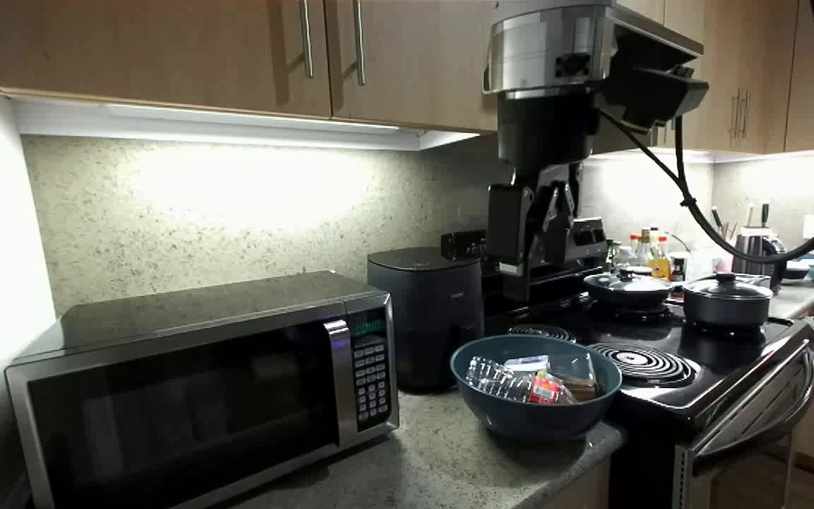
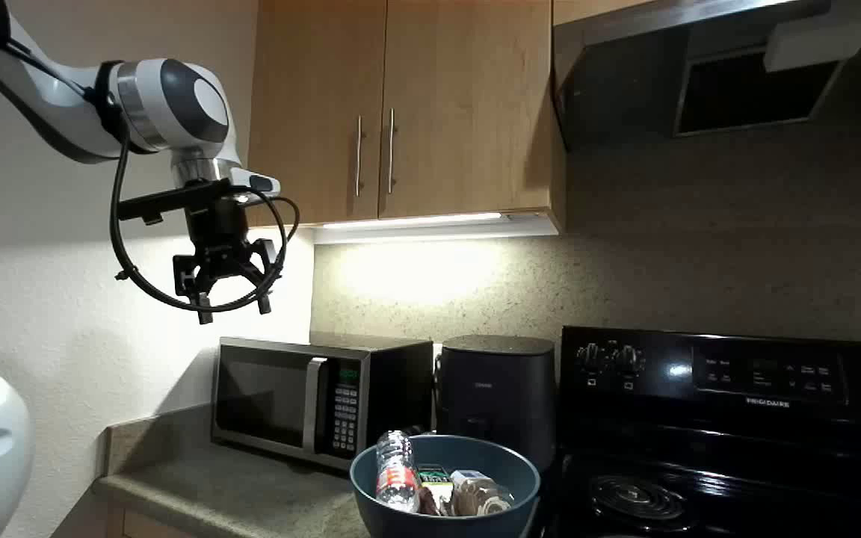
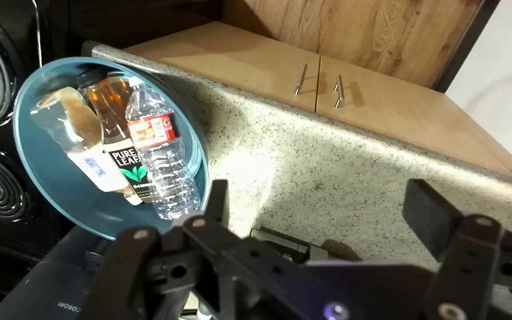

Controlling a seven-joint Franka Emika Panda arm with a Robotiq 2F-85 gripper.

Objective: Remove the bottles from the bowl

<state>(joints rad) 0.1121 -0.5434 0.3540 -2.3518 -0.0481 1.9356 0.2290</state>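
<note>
Speckled grey countertop [image 3: 327, 146] spreads below the black two-finger gripper [image 3: 320, 204] in the wrist view; the fingers [image 3: 429, 218] stand wide apart and hold nothing. Far left of the fingers lies a glossy black cooktop with spiral burners [image 3: 5, 135]. Next, left of and lower than the fingers, sits a deep, round, glossy blue bowl [image 3: 60, 186]. Inside it, from left to right, lie a clear plastic bottle with a white label [image 3: 89, 153], an amber bottle with a black, green-leafed label [image 3: 114, 129] and, nearest the fingers, a clear ribbed plastic bottle with a red label [image 3: 160, 153]. Removal appears not yet started.

Caution: closing on the ribbed bottle's near end could also trap the bowl's wall, close beside it. Excess force may buckle the thin plastic and let it slip. A sideways drag could shift the bowl [image 1: 541, 424], which stands near the countertop's edge in an exterior view.

Orientation: the ribbed bottle's long axis slants toward the fingers, ribbed base nearest, narrow neck pointing away. The amber bottle runs roughly parallel, dark cap away; the white-labelled bottle slants likewise, neck end unclear.
</note>
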